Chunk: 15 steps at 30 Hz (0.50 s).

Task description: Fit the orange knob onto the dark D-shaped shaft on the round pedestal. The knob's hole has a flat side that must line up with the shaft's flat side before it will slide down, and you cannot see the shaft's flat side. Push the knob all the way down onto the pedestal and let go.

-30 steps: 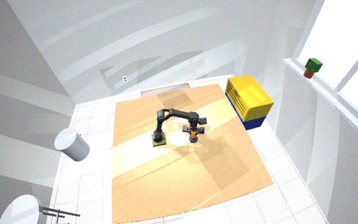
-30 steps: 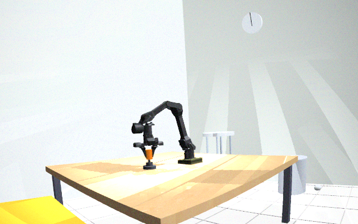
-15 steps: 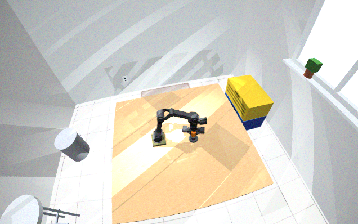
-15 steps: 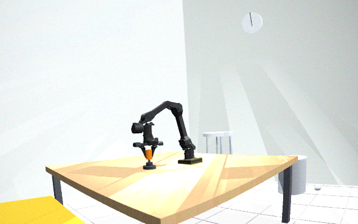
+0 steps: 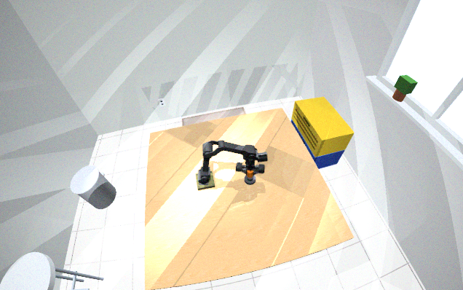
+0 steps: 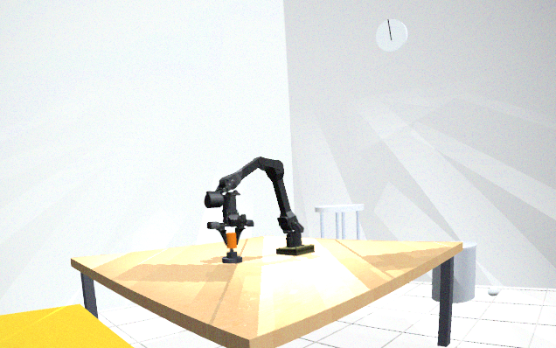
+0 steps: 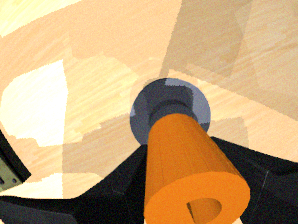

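The orange knob (image 5: 250,174) (image 6: 232,240) (image 7: 192,160) is upright between the fingers of my gripper (image 6: 232,241), which is shut on it. The round pedestal (image 5: 250,181) (image 6: 232,260) (image 7: 202,107) stands on the table below the knob. In the exterior view a short dark piece of the shaft or its collar (image 6: 232,251) shows between the knob's lower end and the pedestal's base, so the knob is not down on the base. The wrist view shows the D-shaped hole in the knob's top; the shaft's flat side is hidden.
The arm's base plate (image 5: 206,182) (image 6: 295,249) is on the wooden table (image 5: 218,248) (image 6: 306,302). A yellow and blue box (image 5: 324,124) stands beyond the table's right edge in the top view. A grey bin (image 5: 98,191) and a stool (image 5: 29,273) are on the left.
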Available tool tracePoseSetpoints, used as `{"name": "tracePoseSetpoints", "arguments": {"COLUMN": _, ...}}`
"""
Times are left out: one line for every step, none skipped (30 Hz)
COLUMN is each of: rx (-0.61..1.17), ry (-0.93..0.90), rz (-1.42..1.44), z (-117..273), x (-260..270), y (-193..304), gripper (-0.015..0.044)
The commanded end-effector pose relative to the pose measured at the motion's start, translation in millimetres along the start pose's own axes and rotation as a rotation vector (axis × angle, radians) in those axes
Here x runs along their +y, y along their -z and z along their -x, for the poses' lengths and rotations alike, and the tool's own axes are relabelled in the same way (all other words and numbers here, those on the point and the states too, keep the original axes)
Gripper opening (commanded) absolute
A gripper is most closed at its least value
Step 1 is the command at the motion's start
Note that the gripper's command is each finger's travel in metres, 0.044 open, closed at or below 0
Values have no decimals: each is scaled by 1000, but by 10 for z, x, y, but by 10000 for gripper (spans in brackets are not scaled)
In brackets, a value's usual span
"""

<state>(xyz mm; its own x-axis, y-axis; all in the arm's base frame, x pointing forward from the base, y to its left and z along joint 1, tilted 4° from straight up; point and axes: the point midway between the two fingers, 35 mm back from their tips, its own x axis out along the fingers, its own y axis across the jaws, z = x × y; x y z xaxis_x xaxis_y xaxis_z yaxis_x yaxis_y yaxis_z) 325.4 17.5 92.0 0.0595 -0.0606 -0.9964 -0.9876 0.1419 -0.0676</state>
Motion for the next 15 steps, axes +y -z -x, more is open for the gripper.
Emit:
{"name": "tracePoseSetpoints", "arguments": {"rx": -3, "ry": 1, "rz": 6, "z": 20, "x": 0, "y": -3, "gripper": 0}}
{"name": "tracePoseSetpoints", "arguments": {"rx": -3, "ry": 1, "rz": 6, "z": 29, "x": -3, "y": -3, "gripper": 0}}
{"name": "tracePoseSetpoints", "arguments": {"rx": -3, "ry": 1, "rz": 6, "z": 34, "x": -5, "y": -3, "gripper": 0}}
{"name": "tracePoseSetpoints", "arguments": {"rx": -3, "ry": 1, "rz": 6, "z": 40, "x": -8, "y": -4, "gripper": 0}}
{"name": "tracePoseSetpoints", "arguments": {"rx": -3, "ry": 1, "rz": 6, "z": 46, "x": -11, "y": -4, "gripper": 0}}
{"name": "tracePoseSetpoints", "arguments": {"rx": -3, "ry": 1, "rz": 15, "z": 47, "x": -11, "y": -4, "gripper": 0}}
{"name": "tracePoseSetpoints", "arguments": {"rx": -3, "ry": 1, "rz": 32, "z": 49, "x": -11, "y": -4, "gripper": 0}}
{"name": "tracePoseSetpoints", "arguments": {"rx": -3, "ry": 2, "rz": 60, "z": 51, "x": -10, "y": -4, "gripper": 0}}
{"name": "tracePoseSetpoints", "arguments": {"rx": -3, "ry": 2, "rz": 92, "z": 54, "x": -11, "y": -4, "gripper": 0}}
{"name": "tracePoseSetpoints", "arguments": {"rx": -3, "ry": 2, "rz": 131, "z": 57, "x": -12, "y": -4, "gripper": 0}}
{"name": "tracePoseSetpoints", "arguments": {"rx": -3, "ry": 2, "rz": 175, "z": 61, "x": -15, "y": -5, "gripper": 0}}
{"name": "tracePoseSetpoints", "arguments": {"rx": -3, "ry": 2, "rz": 205, "z": 63, "x": -19, "y": -5, "gripper": 0}}
{"name": "tracePoseSetpoints", "arguments": {"rx": -3, "ry": 2, "rz": 216, "z": 64, "x": -24, "y": -6, "gripper": 0}}
{"name": "tracePoseSetpoints", "arguments": {"rx": -3, "ry": 2, "rz": 216, "z": 64, "x": -27, "y": -7, "gripper": 0}}
{"name": "tracePoseSetpoints", "arguments": {"rx": -3, "ry": 2, "rz": 216, "z": 62, "x": -32, "y": -8, "gripper": 0}}
